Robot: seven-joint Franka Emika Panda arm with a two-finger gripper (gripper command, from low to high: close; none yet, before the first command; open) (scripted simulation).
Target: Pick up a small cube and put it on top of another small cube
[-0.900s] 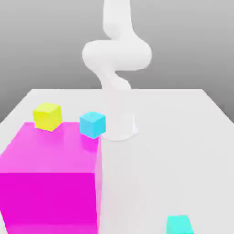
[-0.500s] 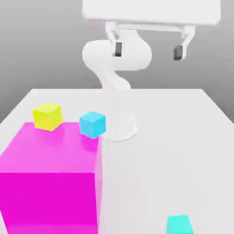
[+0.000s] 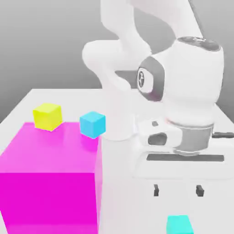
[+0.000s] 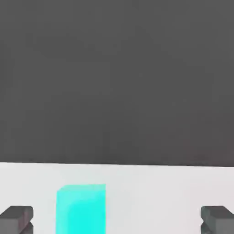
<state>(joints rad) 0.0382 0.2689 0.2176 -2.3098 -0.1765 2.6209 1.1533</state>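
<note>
- The white two-finger gripper (image 3: pixel 178 190) hangs just above the small plain turquoise cube (image 3: pixel 179 224), fingers spread wide, holding nothing.
- In the hand view the turquoise cube (image 4: pixel 81 208) lies on the white table (image 4: pixel 155 192) between the dark fingertips (image 4: pixel 17 218), touching neither.
- The huge magenta block (image 3: pixel 50 178) stands well apart from the turquoise cube, toward the exterior view's left.
- The small bright yellow cube (image 3: pixel 47 116) and a small sky-blue cube (image 3: pixel 93 124) sit on top of the magenta block, at its far edge.
- The white robot arm (image 3: pixel 183 91) rises over the turquoise cube.
</note>
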